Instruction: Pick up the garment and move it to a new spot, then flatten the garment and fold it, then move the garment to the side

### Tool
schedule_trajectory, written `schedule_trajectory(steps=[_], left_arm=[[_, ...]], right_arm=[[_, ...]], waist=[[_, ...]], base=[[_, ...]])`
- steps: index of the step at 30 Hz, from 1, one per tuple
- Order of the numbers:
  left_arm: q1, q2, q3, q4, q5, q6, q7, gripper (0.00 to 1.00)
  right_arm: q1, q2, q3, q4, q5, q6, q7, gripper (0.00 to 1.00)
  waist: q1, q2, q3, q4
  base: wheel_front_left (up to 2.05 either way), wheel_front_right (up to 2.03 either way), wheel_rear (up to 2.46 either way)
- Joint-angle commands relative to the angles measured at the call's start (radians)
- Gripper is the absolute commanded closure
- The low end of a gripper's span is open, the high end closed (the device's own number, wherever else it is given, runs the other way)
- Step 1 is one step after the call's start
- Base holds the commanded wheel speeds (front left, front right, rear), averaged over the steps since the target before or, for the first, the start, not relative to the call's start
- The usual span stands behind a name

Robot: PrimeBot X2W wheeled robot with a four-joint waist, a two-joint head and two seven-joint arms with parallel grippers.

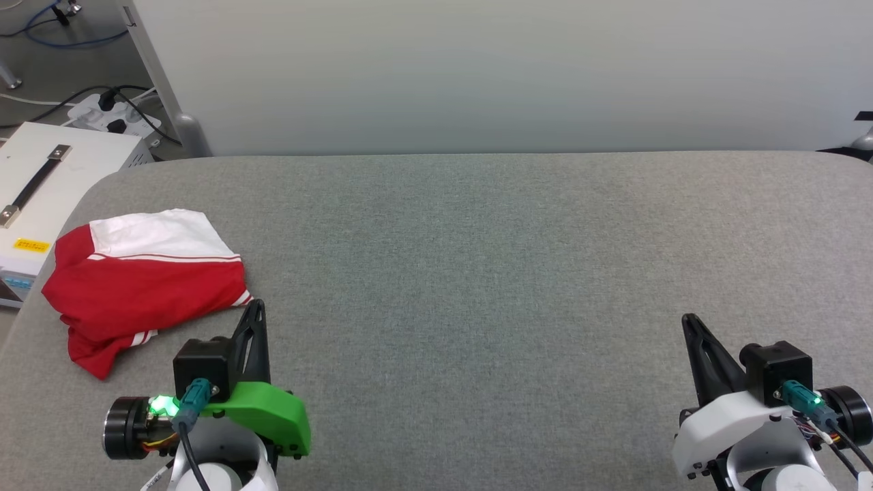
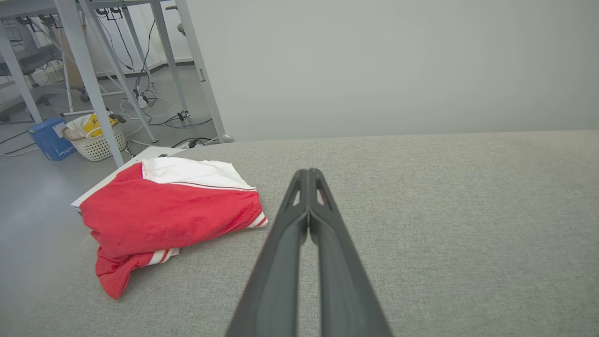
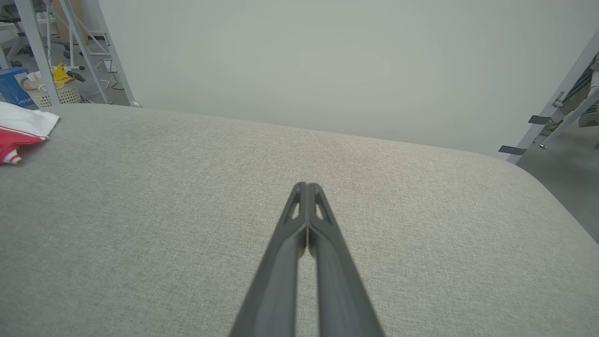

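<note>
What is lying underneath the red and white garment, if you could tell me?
The garment rests on the grey padded surface, bunched near its left edge. Whatever lies beneath its folds is covered and cannot be seen. A white box stands beside that edge.

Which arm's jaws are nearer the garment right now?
Left. The left arm holds its shut jaws just off the garment's near right corner, apparently not touching it. The right arm, jaws shut, sits far across the grey surface.
</note>
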Motion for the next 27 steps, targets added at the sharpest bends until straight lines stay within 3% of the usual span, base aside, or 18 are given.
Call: schedule_trajectory(steps=[1,18,19,27], left_arm=[[0.016,-0.005,0.000,-0.002,0.009,-0.003,-0.001,1.00],[0.016,-0.005,0.000,-0.002,0.009,-0.003,-0.001,1.00],[0.000,0.000,0.001,0.000,0.000,0.000,0.000,0.00],[0.000,0.000,-0.003,-0.001,-0.008,0.010,-0.013,0.00]], right_arm=[[-0.016,-0.001,0.000,-0.004,-0.010,-0.001,0.003,1.00],[-0.016,-0.001,0.000,-0.004,-0.010,-0.001,0.003,1.00],[0.001,0.000,0.000,0.000,0.001,0.000,0.000,0.00],[0.002,0.000,-0.006,-0.002,0.010,0.000,-0.012,0.00]], waist=[[0.0000,0.0000,0.000,0.000],[0.0000,0.0000,0.000,0.000],[0.0000,0.0000,0.000,0.000],[0.0000,0.0000,0.001,0.000]], base=[[0.00,0.00,0.00],[0.00,0.00,0.00],[0.00,0.00,0.00],[0.00,0.00,0.00]])
